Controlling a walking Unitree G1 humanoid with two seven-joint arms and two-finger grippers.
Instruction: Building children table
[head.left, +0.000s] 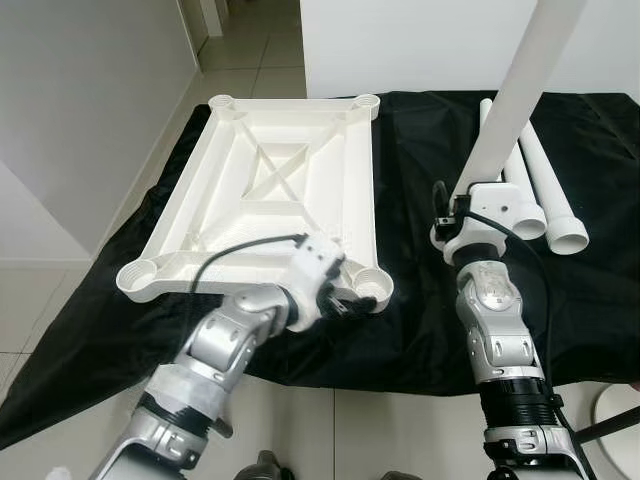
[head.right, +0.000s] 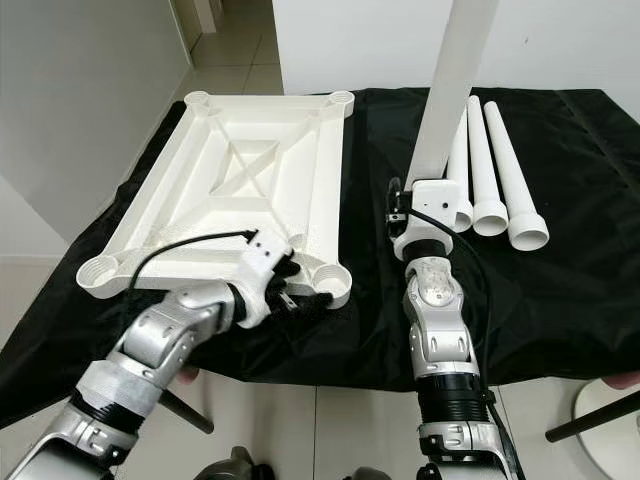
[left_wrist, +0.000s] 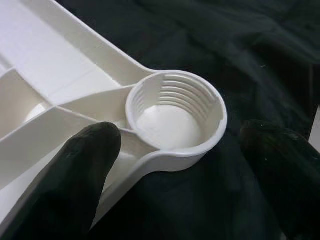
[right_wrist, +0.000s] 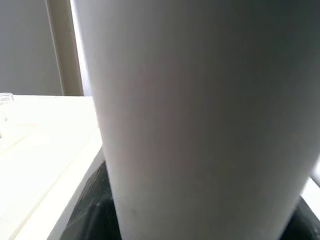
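one leg (head.left: 520, 90) stands clamped upright in the right claw (head.left: 470, 215); left claw (head.left: 345, 300), fingers apart, straddles the socket (left_wrist: 175, 117), so a tilted entry risks cross-threading.

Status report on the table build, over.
Left gripper open, straddling the tabletop's near threaded corner socket. Right gripper holds one leg upright above the black cloth. Spare legs lie aside; socket unobstructed.
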